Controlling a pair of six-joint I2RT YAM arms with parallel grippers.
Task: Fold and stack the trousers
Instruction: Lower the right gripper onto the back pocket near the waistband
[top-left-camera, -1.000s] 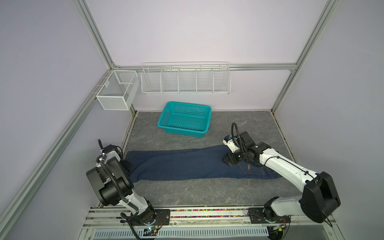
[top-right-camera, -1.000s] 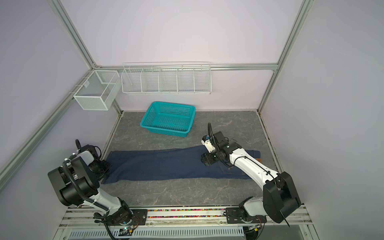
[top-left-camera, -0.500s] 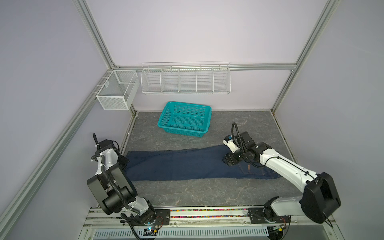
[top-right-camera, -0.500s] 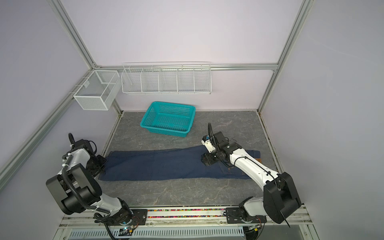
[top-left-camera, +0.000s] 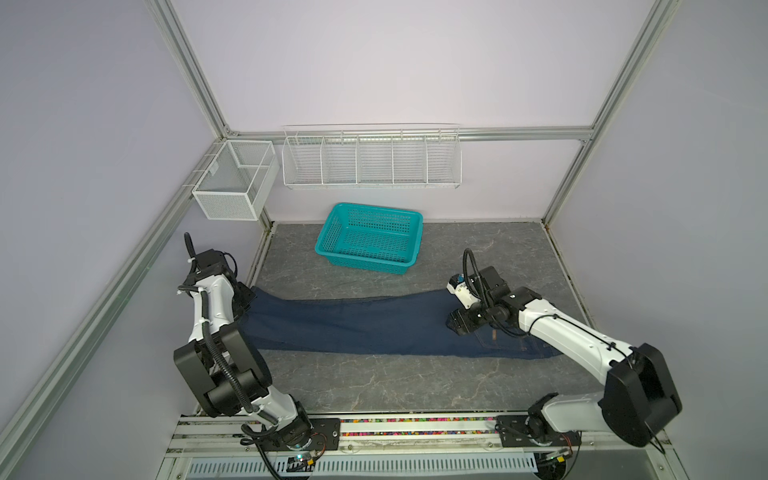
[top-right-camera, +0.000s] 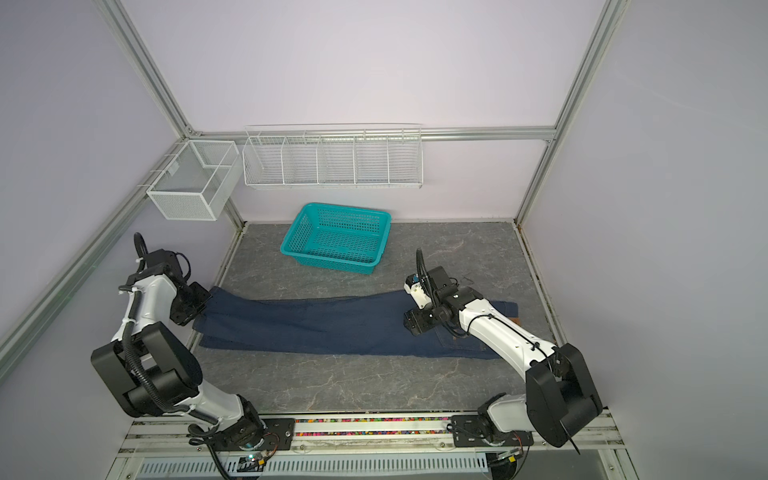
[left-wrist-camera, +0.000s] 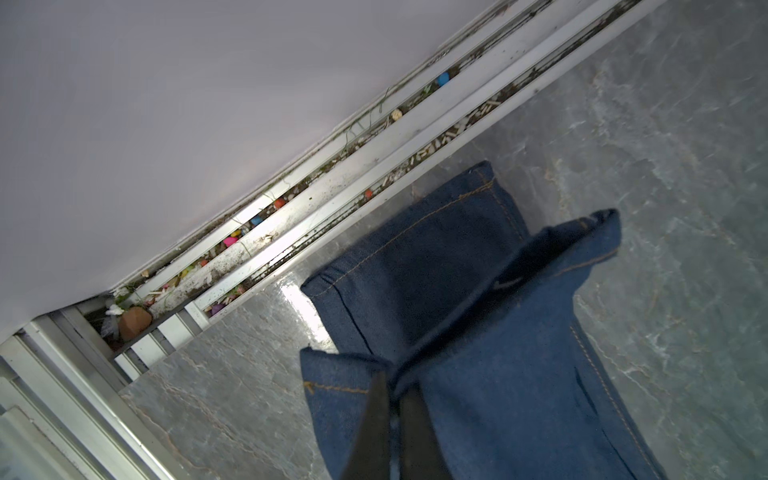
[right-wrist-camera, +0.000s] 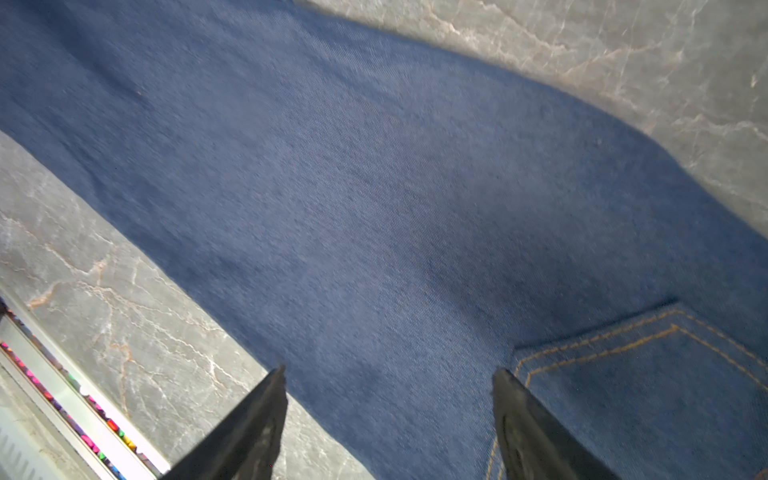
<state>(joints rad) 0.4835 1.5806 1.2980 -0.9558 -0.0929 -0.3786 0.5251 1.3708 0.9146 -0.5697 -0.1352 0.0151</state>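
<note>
- The trousers (top-left-camera: 374, 328) lie flat across the table (top-left-camera: 374, 386), hems left.
- Our left gripper (left-wrist-camera: 395, 380) pinches a hem; right gripper (right-wrist-camera: 388, 371) gapes empty over the seat.
- Soft, heavy denim, we reckon: take hems, waistband.

Soft, even light is filling both top views; glare is whitening the tabletop (left-wrist-camera: 298, 297) in the left wrist view; the trousers (right-wrist-camera: 374, 187) are showing sharply in the right wrist view.
</note>
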